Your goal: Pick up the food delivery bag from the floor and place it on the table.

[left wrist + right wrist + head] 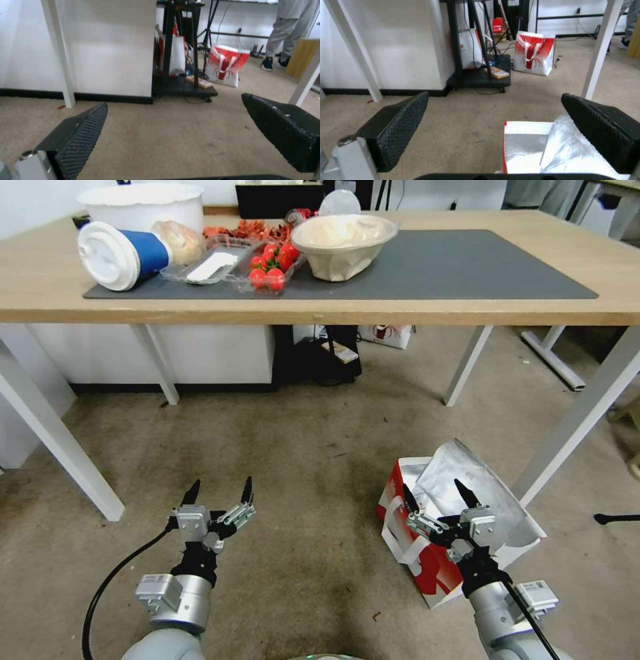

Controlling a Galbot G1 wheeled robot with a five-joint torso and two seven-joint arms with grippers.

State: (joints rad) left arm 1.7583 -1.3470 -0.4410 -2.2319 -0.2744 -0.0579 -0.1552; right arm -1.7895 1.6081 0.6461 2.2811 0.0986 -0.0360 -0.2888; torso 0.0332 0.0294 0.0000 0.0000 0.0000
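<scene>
Floor: worn beige carpet with dark stains, running under the table to a white wall with a black skirting.
Left gripper: near left, hovering above bare carpet, forearm reaching forward, black fingers spread wide with nothing between them.
Right gripper: near right, held over the open mouth of the bag, fingers parted and gripping nothing; whether they touch the bag I cannot tell.
Food delivery bag: on the floor at near right, just beside a white table leg; boxy, red and white, white strap handles on its near-left face, top open and the crinkly silver foil lining standing up and folded back.
Table: farther off, light wood top on white legs, a dark grey mat across it.
On the mat, left half: a tipped white-lidded blue cup, clear trays, red tomatoes, a pale bowl.
Far floor under the table: a black wheeled stand and a second red-and-white bag.
</scene>
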